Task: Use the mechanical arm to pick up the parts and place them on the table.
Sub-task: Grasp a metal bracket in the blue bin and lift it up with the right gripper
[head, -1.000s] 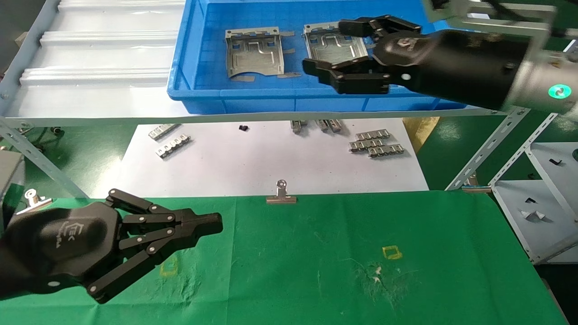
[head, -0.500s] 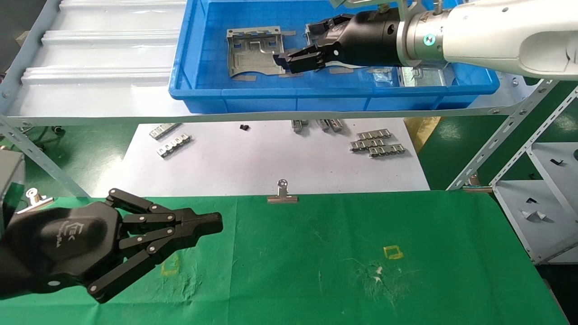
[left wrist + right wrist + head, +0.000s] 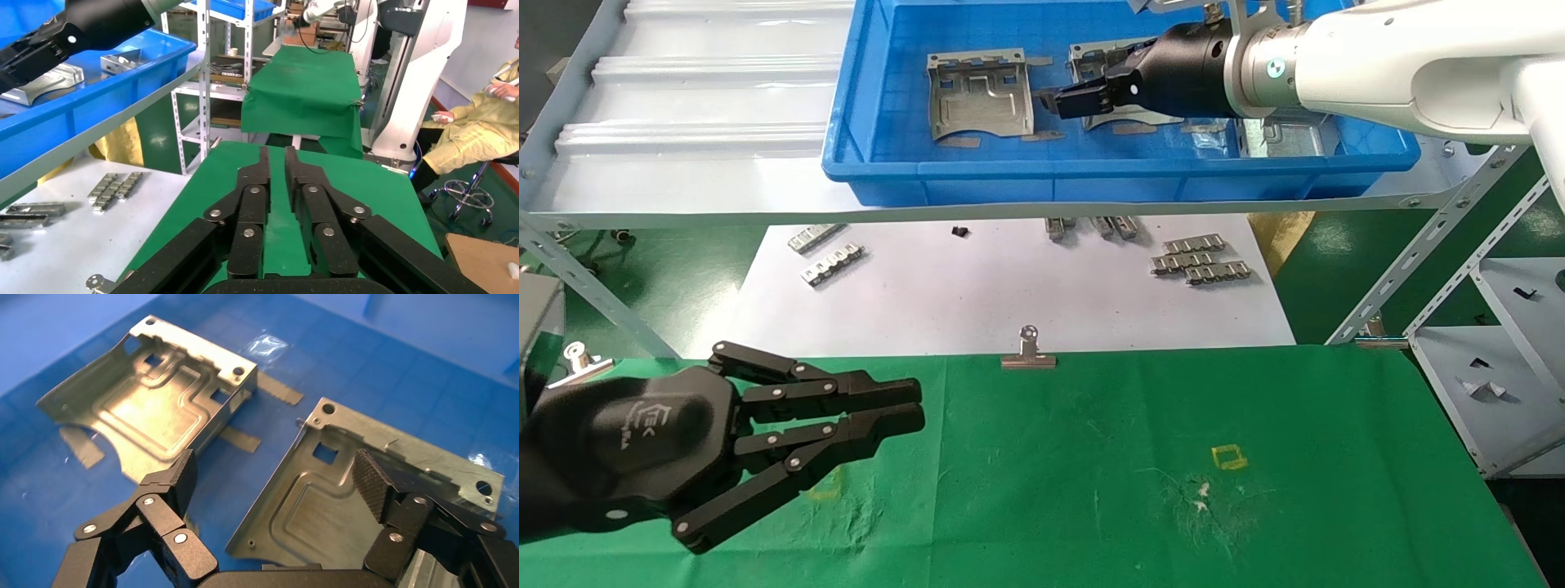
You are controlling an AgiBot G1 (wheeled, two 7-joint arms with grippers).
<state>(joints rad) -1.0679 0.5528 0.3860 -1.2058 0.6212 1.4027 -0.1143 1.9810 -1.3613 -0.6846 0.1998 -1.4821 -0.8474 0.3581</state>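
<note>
1. The right gripper (image 3: 1065,101) reaches into the blue bin (image 3: 977,175) on the pale grey shelf (image 3: 682,106). Its black fingers (image 3: 174,484) are spread apart with nothing between them, straddling one edge of a stamped metal plate (image 3: 330,502).
2. Two grey plates lie flat on the bin floor in plain sight: the one under the right gripper and a second plate (image 3: 981,94) just beside it toward the robot's left. They sit near each other but apart. A third metal piece (image 3: 1287,135) shows at the bin's right end, mostly hidden behind the white forearm (image 3: 1377,57).
3. The left gripper (image 3: 903,407) hovers over the near left part of the green table (image 3: 1132,457). Its fingers (image 3: 254,202) lie close together with a narrow gap between them, holding nothing.
4. No plate lies on the green cloth. Two small yellow square outlines are marked on it; one (image 3: 1228,456) is clear, the other is partly covered by the left gripper.
5. On the white sheet (image 3: 1009,286) lie narrow notched metal strips in three groups: two at the left (image 3: 825,253), three at the right (image 3: 1199,261), and a few half hidden under the shelf edge (image 3: 1091,227).
6. One silver binder clip (image 3: 1028,351) sits at the table's far edge, and another (image 3: 578,359) at the far left.
</note>
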